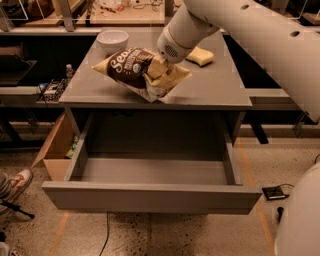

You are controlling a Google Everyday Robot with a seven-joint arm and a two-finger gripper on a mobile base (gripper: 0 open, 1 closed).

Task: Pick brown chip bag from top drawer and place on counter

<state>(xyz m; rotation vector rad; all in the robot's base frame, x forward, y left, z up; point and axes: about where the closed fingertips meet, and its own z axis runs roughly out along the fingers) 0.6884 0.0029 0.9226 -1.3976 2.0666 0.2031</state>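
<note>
The brown chip bag [131, 67], dark brown with tan edges and white script, lies tilted over the front middle of the grey counter [215, 90]. Its lower corner is at or just above the surface. My gripper [161, 75] is shut on the bag's right end, and the white arm reaches in from the upper right. The top drawer [150, 197] is pulled fully open below the counter, and its inside shows nothing in it.
A white bowl [112, 40] stands at the counter's back left and a yellow sponge [200, 56] at the back right. An open cardboard box [55, 145] sits left of the drawer. A cluttered wooden bench [100, 15] runs behind. A small black device [274, 192] lies on the floor, right.
</note>
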